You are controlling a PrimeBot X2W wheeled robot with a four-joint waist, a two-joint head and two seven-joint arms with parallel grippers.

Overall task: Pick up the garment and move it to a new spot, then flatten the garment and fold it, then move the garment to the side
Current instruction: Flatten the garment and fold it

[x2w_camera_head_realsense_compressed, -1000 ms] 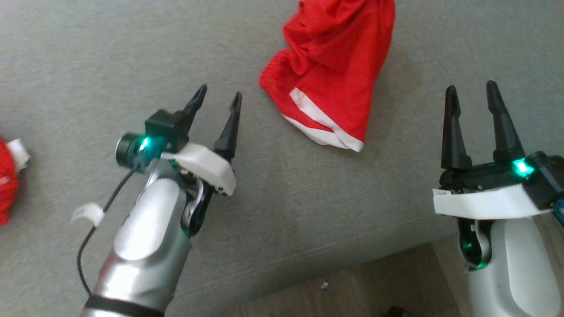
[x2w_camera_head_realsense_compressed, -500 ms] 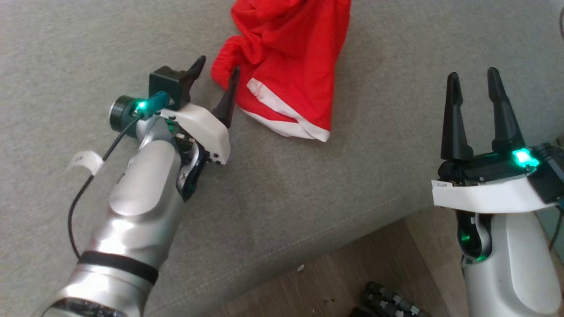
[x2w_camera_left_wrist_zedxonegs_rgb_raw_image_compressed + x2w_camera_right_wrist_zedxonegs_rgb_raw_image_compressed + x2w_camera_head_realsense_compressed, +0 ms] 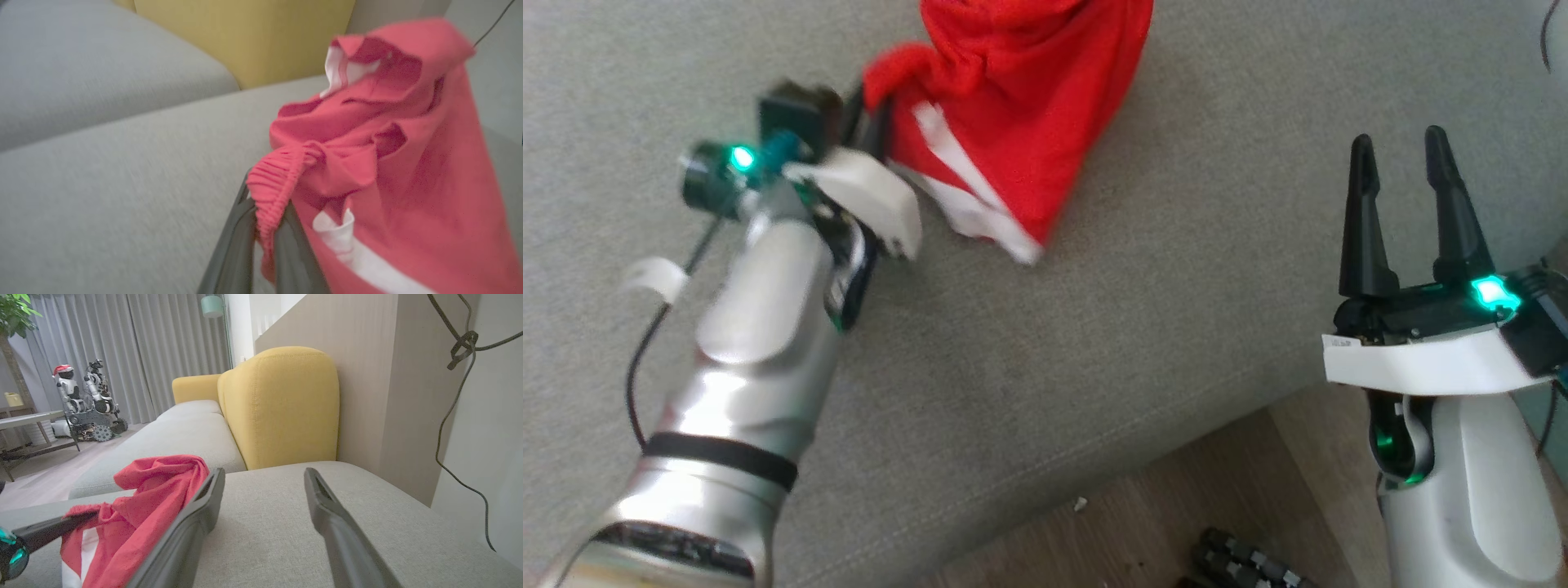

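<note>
Left side: the left gripper point(image 3: 869, 114) is clenched on the garment point(image 3: 1029, 106). In the left wrist view the two dark fingers point(image 3: 237, 249) pinch the ribbed elastic waistband point(image 3: 271, 192) between them, right at the gathered corner. Motion blur in both views; the grip itself reads clearly.

Centre: the garment is a pair of red shorts with white trim point(image 3: 968, 192), on the grey sofa cushion point(image 3: 1094, 367). From the held corner the cloth spreads rightward and away from the robot. Its long axis runs roughly from the white hem nearest the robot toward the top edge of the head view. The bulk is bunched, not flat. Whether the far end is off the cushion cannot be told.

Right side: the right gripper point(image 3: 1396, 143) hangs with jaws spread and nothing between them, over the near edge of the cushion by the wooden floor point(image 3: 1160, 523). It is well apart from the garment. In its own wrist view the cloth point(image 3: 155, 498) lies off to the left of the fingers, with the yellow backrest point(image 3: 282, 404) ahead.

Judgement: the carry to a new spot belongs to the left arm. With one corner held, the bulk should trail to the right.
</note>
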